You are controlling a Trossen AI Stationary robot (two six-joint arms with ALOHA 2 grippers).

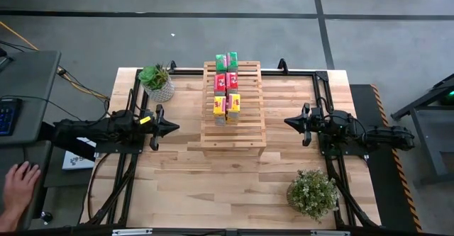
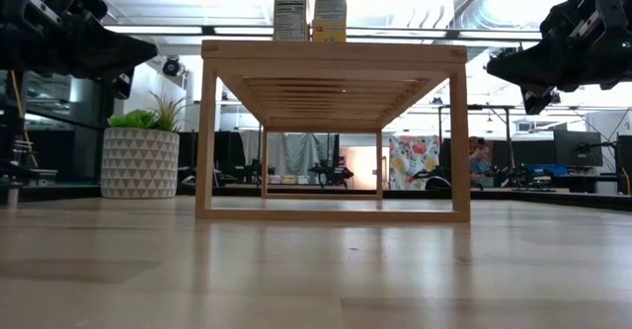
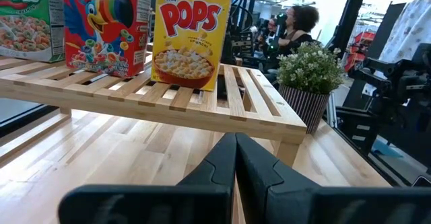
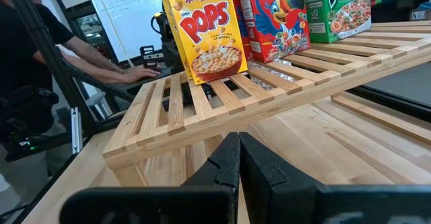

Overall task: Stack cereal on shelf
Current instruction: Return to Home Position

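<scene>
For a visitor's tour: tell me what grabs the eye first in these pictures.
Six bright cereal boxes stand in two rows of green, red and yellow on the wooden shelf at mid-table. The left gripper and right gripper, both shut, flank the shelf and point at it, holding nothing. A green plant sits by the left arm and a bushy plant by the right.

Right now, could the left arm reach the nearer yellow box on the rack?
Probably yes: the left gripper, shut, sits beside the rack, and nothing stands between it and that yellow box.
</scene>
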